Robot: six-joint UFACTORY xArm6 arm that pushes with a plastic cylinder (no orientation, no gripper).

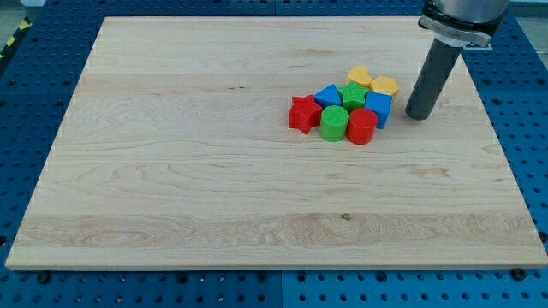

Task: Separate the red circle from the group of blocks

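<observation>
A tight cluster of eight small blocks sits on a pale wooden board (171, 171), right of its middle and toward the view's top, as my tip (419, 115) stands on the wood just off the cluster's right flank, at about 3 o'clock from it. The rod carries no fingers, so there is nothing to be open or clenched and nothing is grasped; it only pushes.

The red circle (361, 127), the task's piece, lies at the cluster's lower edge, at roughly 5 o'clock from the group's middle. It touches the green circle (334, 123) at its 9 o'clock and the blue block (378, 108) at about 1 o'clock. The red star (303, 114) closes the row at the far 9 o'clock end. Behind them sit a blue block (328, 96), a ridged green block (353, 95) and two yellow blocks (360, 77) (384, 85) at the 12 o'clock side.

My tip is near the right-hand blue block but apart from it, and at about 2 o'clock from the red circle, with that blue block partly between them.

By the look of things the separation is not yet done: the red circle is packed against its neighbours. Open board lies at its 6 o'clock, which seems the natural way out. Everything remains: reach the piece and slide it clear without dragging the green circle along.
</observation>
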